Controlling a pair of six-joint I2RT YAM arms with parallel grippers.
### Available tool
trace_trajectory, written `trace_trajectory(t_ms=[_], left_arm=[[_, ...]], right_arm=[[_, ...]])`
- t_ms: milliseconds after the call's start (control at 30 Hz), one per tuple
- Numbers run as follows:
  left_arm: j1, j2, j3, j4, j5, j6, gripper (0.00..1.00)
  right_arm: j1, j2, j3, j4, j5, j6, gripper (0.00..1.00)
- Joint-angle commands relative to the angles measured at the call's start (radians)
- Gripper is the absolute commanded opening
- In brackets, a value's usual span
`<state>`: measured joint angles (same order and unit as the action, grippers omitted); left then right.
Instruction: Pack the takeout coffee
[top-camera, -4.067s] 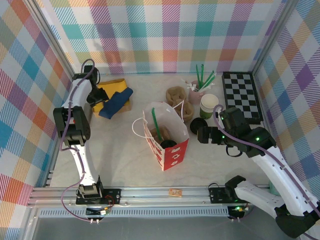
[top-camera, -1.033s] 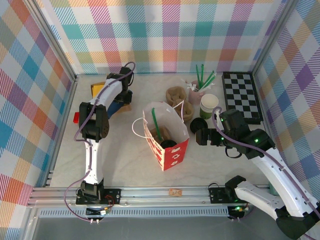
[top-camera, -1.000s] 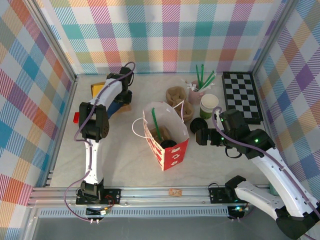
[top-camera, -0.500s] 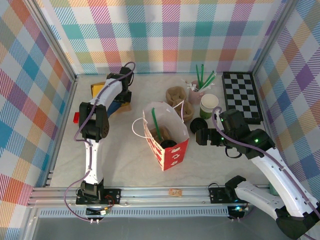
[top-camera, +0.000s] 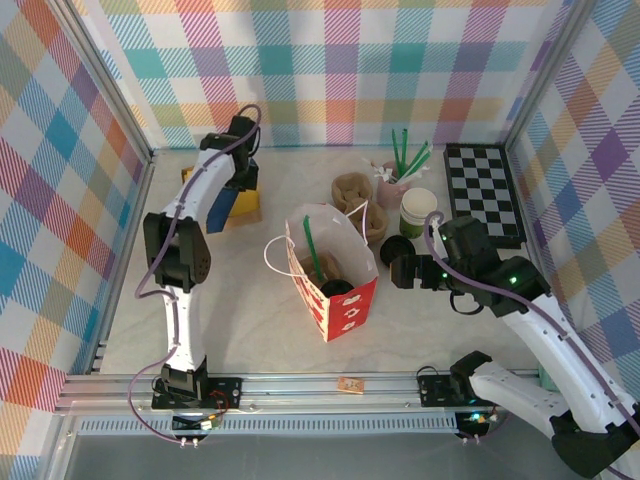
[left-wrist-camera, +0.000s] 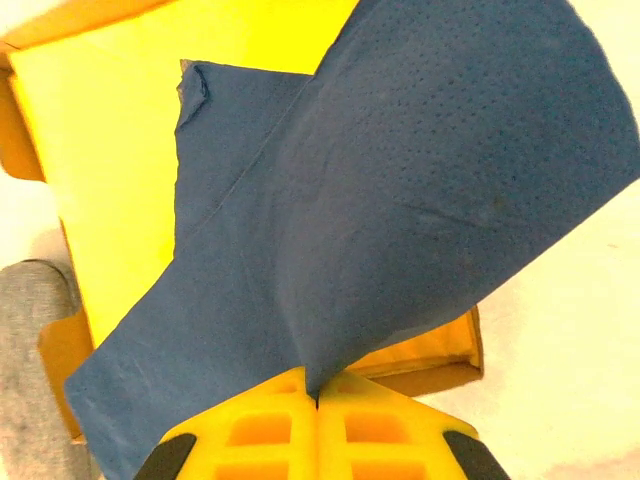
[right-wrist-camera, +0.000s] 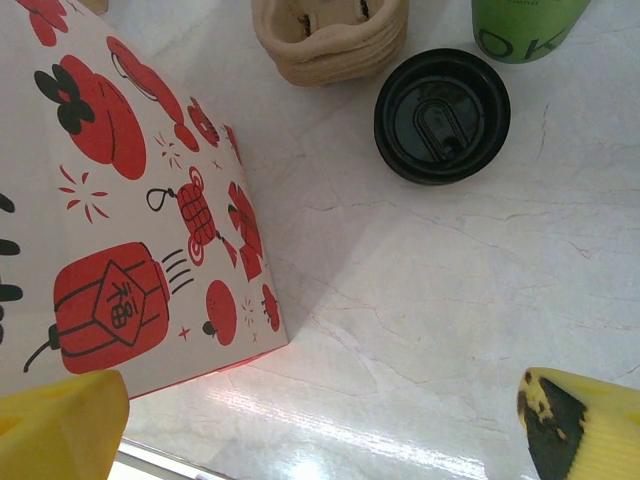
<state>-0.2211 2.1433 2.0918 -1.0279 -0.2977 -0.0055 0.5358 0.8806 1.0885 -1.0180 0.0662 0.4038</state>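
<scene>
Gleaming marble table (top-camera: 250, 310), plaid walls (top-camera: 330, 70) around; left claw (left-wrist-camera: 318, 398) pinches blue napkin (left-wrist-camera: 420, 180), right claw (right-wrist-camera: 322, 420) gapes.

The left arm (top-camera: 178, 330) and right arm (top-camera: 555, 345) wear white shells with black joints, each trailed by a looping purple-grey cable; green lights glow on the right. Yellow fingers tip the left gripper (left-wrist-camera: 317, 400) and right gripper (right-wrist-camera: 315, 395), one right finger black-patched.

Loose black lid (right-wrist-camera: 442, 116) on marble table (right-wrist-camera: 450, 300), near green cup (right-wrist-camera: 525, 25) and red-printed paper bag (right-wrist-camera: 120, 220); jaws wide apart.
</scene>
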Motion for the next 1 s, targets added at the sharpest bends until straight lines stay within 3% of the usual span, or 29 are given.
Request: trace_trajectory(t_ms=[0,967], left_arm=[[0.004,-0.066,0.042,-0.044,0.033,-0.021,0.0],[0.009,-0.468,0.121,0.039,0.472,-0.24,0.0]], right_arm=[[-0.007,-0.027,0.025,-0.003,-0.002,0.0,0.99],[-0.007,-0.117,0.019,-0.054,0.0,0.019,0.99]])
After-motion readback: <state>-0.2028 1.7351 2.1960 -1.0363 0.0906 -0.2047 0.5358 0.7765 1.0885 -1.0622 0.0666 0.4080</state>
